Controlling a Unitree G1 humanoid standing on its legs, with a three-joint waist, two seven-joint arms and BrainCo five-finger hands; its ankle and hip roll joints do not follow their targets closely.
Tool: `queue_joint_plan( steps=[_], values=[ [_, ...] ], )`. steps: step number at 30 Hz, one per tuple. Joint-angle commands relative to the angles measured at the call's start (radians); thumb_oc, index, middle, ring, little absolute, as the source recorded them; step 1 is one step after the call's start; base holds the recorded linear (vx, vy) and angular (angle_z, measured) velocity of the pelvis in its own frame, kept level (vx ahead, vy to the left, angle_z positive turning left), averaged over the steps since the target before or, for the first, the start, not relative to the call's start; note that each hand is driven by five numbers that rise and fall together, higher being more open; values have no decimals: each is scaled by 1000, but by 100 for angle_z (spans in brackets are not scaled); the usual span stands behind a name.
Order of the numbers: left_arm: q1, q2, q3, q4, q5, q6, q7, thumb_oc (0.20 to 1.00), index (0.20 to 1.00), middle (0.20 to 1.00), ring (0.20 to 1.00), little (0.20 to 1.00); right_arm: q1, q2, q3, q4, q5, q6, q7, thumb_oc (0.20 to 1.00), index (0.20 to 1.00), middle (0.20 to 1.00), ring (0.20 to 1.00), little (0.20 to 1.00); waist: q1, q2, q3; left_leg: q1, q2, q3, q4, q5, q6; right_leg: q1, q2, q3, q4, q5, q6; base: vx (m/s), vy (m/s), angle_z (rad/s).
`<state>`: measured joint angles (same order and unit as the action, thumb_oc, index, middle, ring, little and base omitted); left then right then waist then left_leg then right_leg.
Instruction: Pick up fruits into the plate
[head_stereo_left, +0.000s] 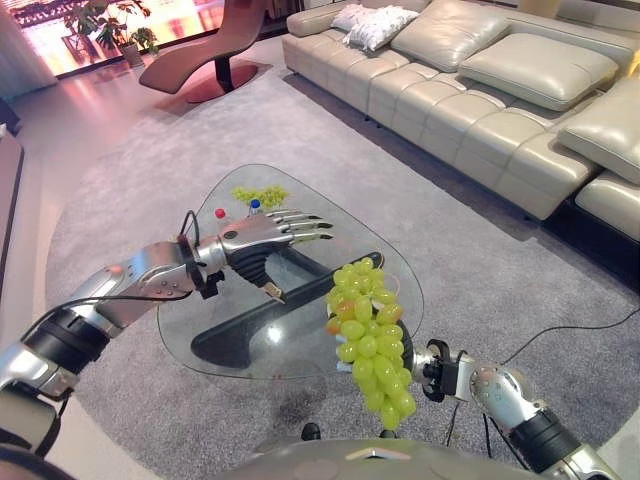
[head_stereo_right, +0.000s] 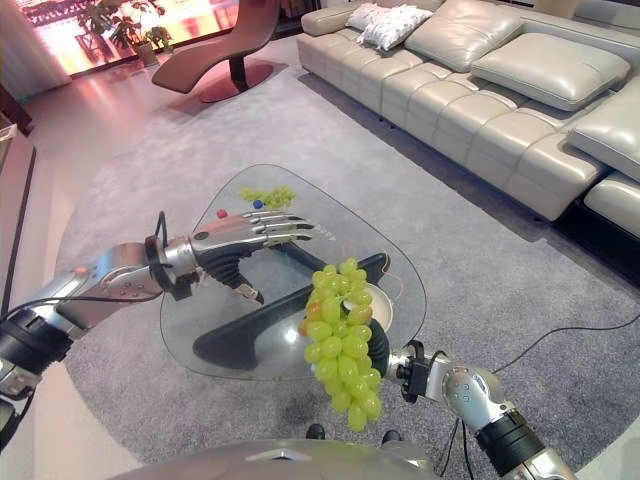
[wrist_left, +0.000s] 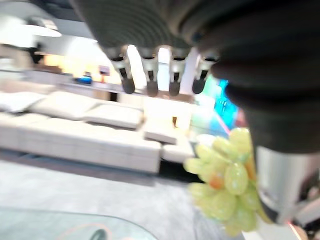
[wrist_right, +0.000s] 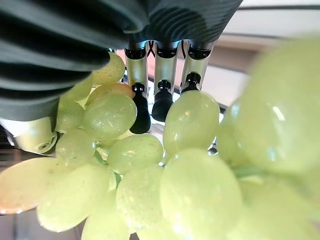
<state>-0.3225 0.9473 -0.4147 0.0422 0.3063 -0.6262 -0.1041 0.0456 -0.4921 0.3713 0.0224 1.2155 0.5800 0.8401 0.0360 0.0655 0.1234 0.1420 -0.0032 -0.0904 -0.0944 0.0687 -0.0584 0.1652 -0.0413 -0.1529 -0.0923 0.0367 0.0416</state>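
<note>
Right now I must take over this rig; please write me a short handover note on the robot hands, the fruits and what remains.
Right robot hand: shut on the big grape bunch, held up at the near edge of the glass table.
Left robot hand: open, holding nothing, stretched out above the table.
A small grape bunch and two bottles, with red and blue caps, are at the table's far side.
The plate is mostly hidden behind the held bunch; I cannot tell what is on it.
Left: put the bunch down on the plate, then fetch the small bunch.
</note>
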Motion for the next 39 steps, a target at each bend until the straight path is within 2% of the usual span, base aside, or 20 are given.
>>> queue_joint_plan(
  steps=[1,3,5,8,10,12,13,18,21,25,28,33,39],
  values=[
    [24,-31,116,90,-134,62,56,1000,1000,1000,1000,1000,-12,47,-54,-23,10,-146,32,200,200,200,200,200,24,-52,27,47,-30,37,33,-151,23,12,-33,-15,34,-70,56,55,-25,6],
    [72,-67,150,126,-145,75,66,1000,1000,1000,1000,1000,-5,45,-71,1,-17,-191,15,200,200,200,200,200,28,-55,33,42,-30,32,36,-151,23,7,-33,-18,39,-72,54,36,-24,10],
    [146,-130,189,214,-183,131,104,1000,1000,1000,1000,1000,4,35,-107,57,-50,-275,-28,200,200,200,200,200,33,-59,53,25,-30,26,49,-150,23,-10,-32,-21,52,-76,49,13,-38,18],
    [224,-190,217,325,-198,167,143,1000,1000,1000,1000,1000,-7,18,-164,115,-73,-359,-89,200,200,200,200,200,36,-58,83,-4,-30,21,61,-147,22,-42,-29,-22,65,-75,43,-20,-19,11],
    [245,-207,219,349,-216,190,157,1000,1000,1000,1000,1000,-17,12,-184,133,-89,-381,-107,200,200,200,200,200,35,-56,96,-17,-31,19,65,-145,22,-54,-28,-23,69,-74,41,-64,-11,3],
    [302,-265,220,440,-287,233,185,1000,1000,1000,1000,1000,-70,-7,-250,197,-125,-453,-173,200,200,200,200,200,36,-40,144,-54,-35,13,76,-140,25,-95,-25,-21,84,-76,33,-114,-3,5],
    [303,-269,219,444,-296,249,183,1000,1000,1000,1000,1000,-73,-8,-253,201,-130,-462,-185,200,200,200,200,200,36,-39,147,-57,-35,13,77,-140,25,-98,-25,-20,86,-76,33,-84,10,9],
    [314,-431,167,712,-362,263,221,1000,1000,1000,1000,1000,-256,-79,-353,390,-267,-607,-359,200,200,200,200,200,35,3,251,-144,-45,-6,106,-123,32,-200,-17,-15,152,-86,10,-122,7,6],
    [304,-485,139,808,-402,273,214,1000,1000,1000,1000,1000,-343,-119,-374,465,-377,-661,-464,200,200,200,200,200,34,24,303,-189,-52,-22,120,-114,32,-255,-16,-13,192,-94,0,-113,9,-1],
    [289,-525,80,878,-444,262,213,1000,1000,1000,1000,1000,-467,-203,-371,577,-494,-708,-563,200,200,200,200,200,33,55,372,-264,-61,-39,148,-98,28,-351,-23,-19,256,-98,-9,-115,31,-3],
    [269,-545,42,878,-460,259,221,1000,1000,1000,1000,1000,-546,-246,-348,637,-560,-720,-619,200,200,200,200,200,35,71,397,-306,-67,-45,166,-91,26,-404,-27,-23,287,-98,-13,-46,34,-11],
    [247,-547,-1,853,-492,259,238,1000,1000,1000,1000,1000,-657,-290,-302,674,-678,-697,-704,200,200,200,200,200,48,81,397,-390,-79,-49,207,-90,25,-493,-33,-28,324,-98,-14,-8,30,-9],
    [238,-532,-6,816,-532,275,242,1000,1000,1000,1000,1000,-709,-293,-270,657,-747,-690,-763,200,200,200,200,200,66,83,397,-460,-87,-45,250,-95,29,-564,-40,-40,374,-104,-11,4,33,3]
  ],
)
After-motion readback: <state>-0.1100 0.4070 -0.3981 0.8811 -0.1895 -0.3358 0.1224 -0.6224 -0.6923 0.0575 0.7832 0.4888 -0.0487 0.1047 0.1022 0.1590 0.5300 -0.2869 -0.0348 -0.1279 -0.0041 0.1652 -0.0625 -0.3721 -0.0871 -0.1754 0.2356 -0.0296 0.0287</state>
